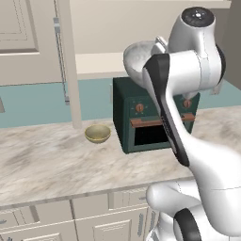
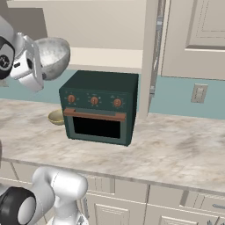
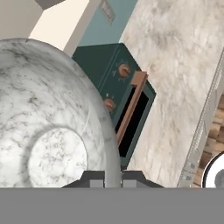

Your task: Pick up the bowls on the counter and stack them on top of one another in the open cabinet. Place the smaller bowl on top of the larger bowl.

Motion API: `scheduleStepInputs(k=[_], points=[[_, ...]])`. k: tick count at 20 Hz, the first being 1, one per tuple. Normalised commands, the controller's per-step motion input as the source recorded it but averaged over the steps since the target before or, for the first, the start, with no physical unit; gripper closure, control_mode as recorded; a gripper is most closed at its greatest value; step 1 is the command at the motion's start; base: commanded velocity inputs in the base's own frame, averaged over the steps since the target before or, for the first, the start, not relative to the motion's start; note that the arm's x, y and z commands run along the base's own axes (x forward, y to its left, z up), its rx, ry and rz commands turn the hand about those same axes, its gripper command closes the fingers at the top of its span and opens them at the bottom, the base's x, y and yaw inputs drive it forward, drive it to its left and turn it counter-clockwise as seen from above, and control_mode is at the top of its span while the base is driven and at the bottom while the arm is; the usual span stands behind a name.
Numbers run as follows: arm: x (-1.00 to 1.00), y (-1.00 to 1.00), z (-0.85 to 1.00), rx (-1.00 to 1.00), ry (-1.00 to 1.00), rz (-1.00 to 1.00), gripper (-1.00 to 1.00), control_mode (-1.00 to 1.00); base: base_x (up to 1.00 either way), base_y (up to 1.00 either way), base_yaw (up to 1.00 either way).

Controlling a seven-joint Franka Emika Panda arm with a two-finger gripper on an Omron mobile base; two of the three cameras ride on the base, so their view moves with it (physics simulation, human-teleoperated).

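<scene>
My gripper (image 3: 112,178) is shut on the rim of the larger bowl (image 3: 48,131), a grey-white marbled bowl held tilted in the air. This bowl (image 1: 136,59) hangs above the dark green oven, in front of the open cabinet's pale shelf (image 1: 96,63). From the right, the gripper (image 2: 38,66) clamps the bowl (image 2: 55,55) at its right side, level with the shelf (image 2: 110,57). The smaller bowl (image 1: 98,133), yellowish-tan, sits upright on the counter (image 1: 52,160) just left of the oven; its edge (image 2: 56,117) peeks out beside the oven.
A dark green oven (image 2: 99,107) with orange knobs stands on the counter below the held bowl. A cream upright panel (image 1: 70,66) with a metal handle borders the cabinet. A wall outlet (image 2: 199,93) sits on the teal backsplash.
</scene>
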Motion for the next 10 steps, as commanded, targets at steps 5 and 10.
scheduleStepInputs(k=[5, 10], points=[[0.13, -0.1, 0.05, 0.03, -0.04, 0.0, 1.0, -1.0, 0.0, 0.0, 0.0], [0.17, -0.03, 0.04, 0.02, -0.03, 0.0, 1.0, -1.0, 0.0, 0.0, 0.0]])
